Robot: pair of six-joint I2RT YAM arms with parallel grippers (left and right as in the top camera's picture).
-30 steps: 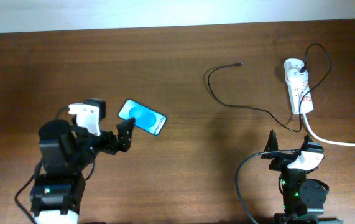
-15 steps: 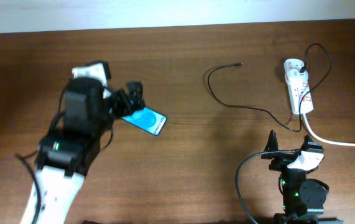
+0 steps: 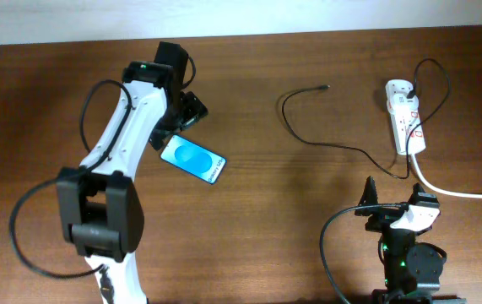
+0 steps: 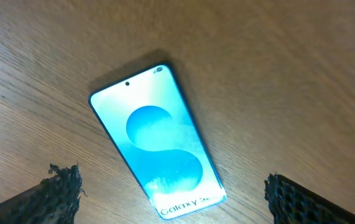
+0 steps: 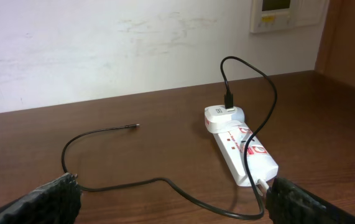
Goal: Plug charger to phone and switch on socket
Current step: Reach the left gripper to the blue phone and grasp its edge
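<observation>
Phone (image 3: 192,160) flat, left of centre; left gripper (image 3: 192,114) open above it.
Prob slim, slippery glass: pinch long edges, not screen. Charger (image 3: 308,139) limp, light; grab just behind tip nr back edge. Socket (image 3: 403,118) back-right corner. Right gripper (image 3: 390,204) open, front edge.

Blue-screened phone (image 4: 156,160) face-up on wooden table (image 4: 289,74), fingers (image 4: 62,190) spread wide either side, not touching

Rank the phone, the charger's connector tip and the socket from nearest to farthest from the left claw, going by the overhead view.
1. phone: right beside the left claw, on the left side.
2. charger tip: mid-scene, well to the right.
3. socket: far right side.
</observation>
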